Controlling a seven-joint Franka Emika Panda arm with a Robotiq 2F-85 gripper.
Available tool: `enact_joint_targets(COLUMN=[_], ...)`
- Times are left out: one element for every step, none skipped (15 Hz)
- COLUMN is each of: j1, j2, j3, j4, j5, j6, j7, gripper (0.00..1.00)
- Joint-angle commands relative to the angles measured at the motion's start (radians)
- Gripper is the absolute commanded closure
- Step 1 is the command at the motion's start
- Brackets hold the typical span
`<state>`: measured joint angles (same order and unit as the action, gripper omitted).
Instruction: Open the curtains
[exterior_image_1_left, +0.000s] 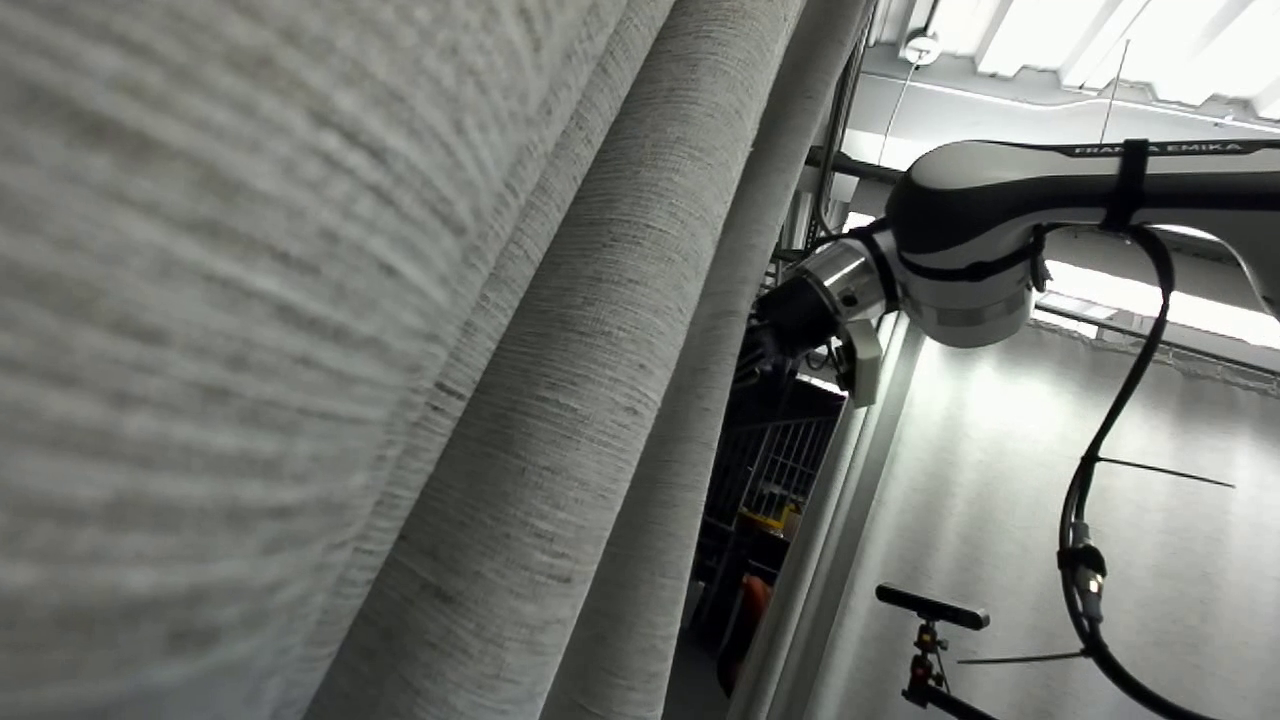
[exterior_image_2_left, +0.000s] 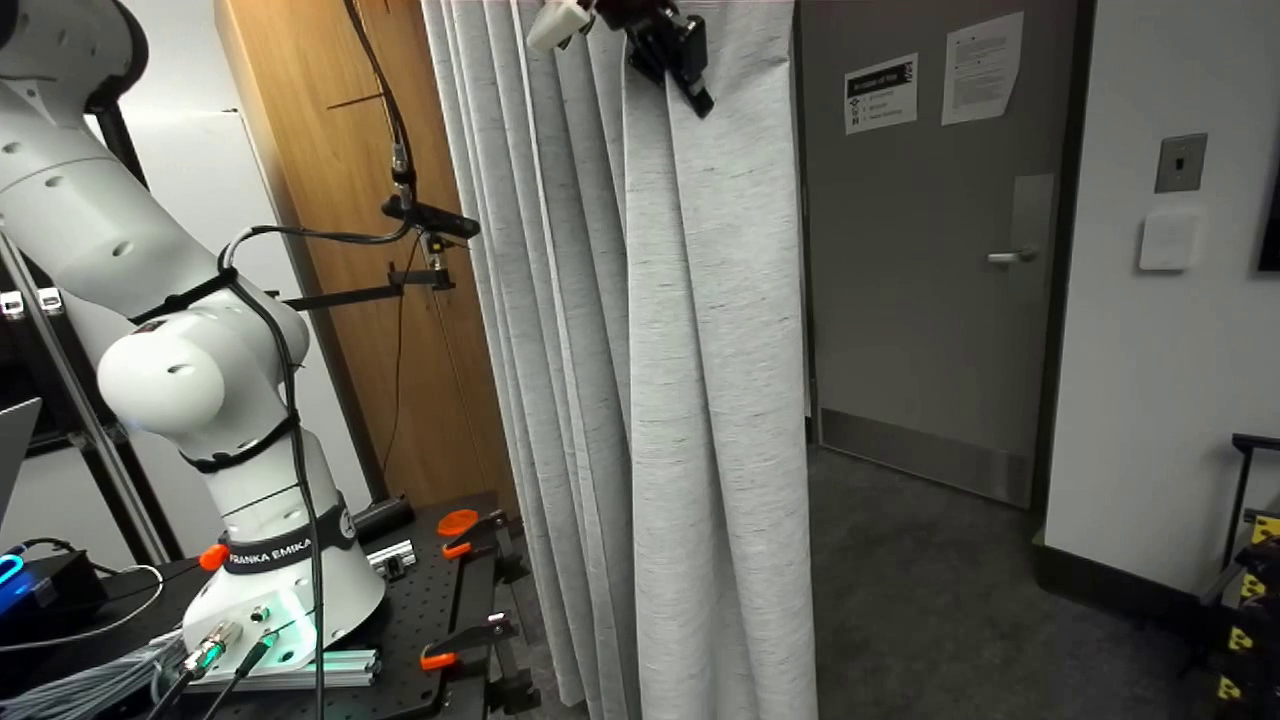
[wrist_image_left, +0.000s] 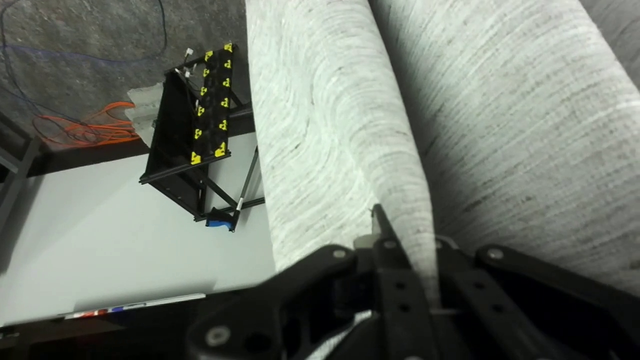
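In an exterior view, the heathered light-grey curtain (exterior_image_2_left: 735, 420) hangs in long soft folds just beyond 1 edge of the perforated black bench (exterior_image_2_left: 415, 600), an edge with 2 orange-tipped clamps (exterior_image_2_left: 470, 637), 1 near the far corner. In an exterior view, the curtain's streaky tubular rolls slant past a shiny metal collar (exterior_image_1_left: 845, 275) on the smooth white arm (exterior_image_1_left: 965, 165). In the wrist view, the claw (wrist_image_left: 415, 250) has its slim black fingers (wrist_image_left: 397, 272) pinched on 1 rounded fold of the curtain.

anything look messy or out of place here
The orange cable in the wrist view: it lies in loose, untidy loops on the floor by the wall. The bunched curtain seems normal, since the gripper pinches it.
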<state>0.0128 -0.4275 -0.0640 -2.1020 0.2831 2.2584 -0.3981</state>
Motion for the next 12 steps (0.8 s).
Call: enact_joint_targets(j1=[0.060,0.064,0.072,0.085,0.095,0.106,0.120,0.131,0.147,0.162,0.181,0.199], j2=[-0.083,-0.093,-0.106,-0.122,-0.137,-0.151,-0.165,-0.178,-0.190,-0.200,-0.209,-0.220], j3=[0.015,0.022,0.025,0.023,0.023,0.024,0.024,0.026,0.025,0.027,0.026,0.024], j4=[-0.170,-0.181,-0.191,-0.201,-0.210,-0.219,-0.227,-0.235,-0.244,-0.255,-0.266,-0.276], j5=[-0.028,-0.044,-0.049,-0.043,-0.037,-0.032,-0.024,-0.021,-0.012,-0.006,0.006,0.018], j6=[-0.037,-0.035,-0.033,-0.033,-0.036,-0.036,-0.036,-0.036,-0.035,-0.033,-0.029,-0.022], j7=[0.001,0.009,0.008,-0.001,-0.003,-0.006,-0.007,-0.006,-0.008,-0.007,-0.010,-0.014], gripper=[1.00,1.00,1.00,1.00,1.00,1.00,1.00,1.00,1.00,1.00,1.00,1.00])
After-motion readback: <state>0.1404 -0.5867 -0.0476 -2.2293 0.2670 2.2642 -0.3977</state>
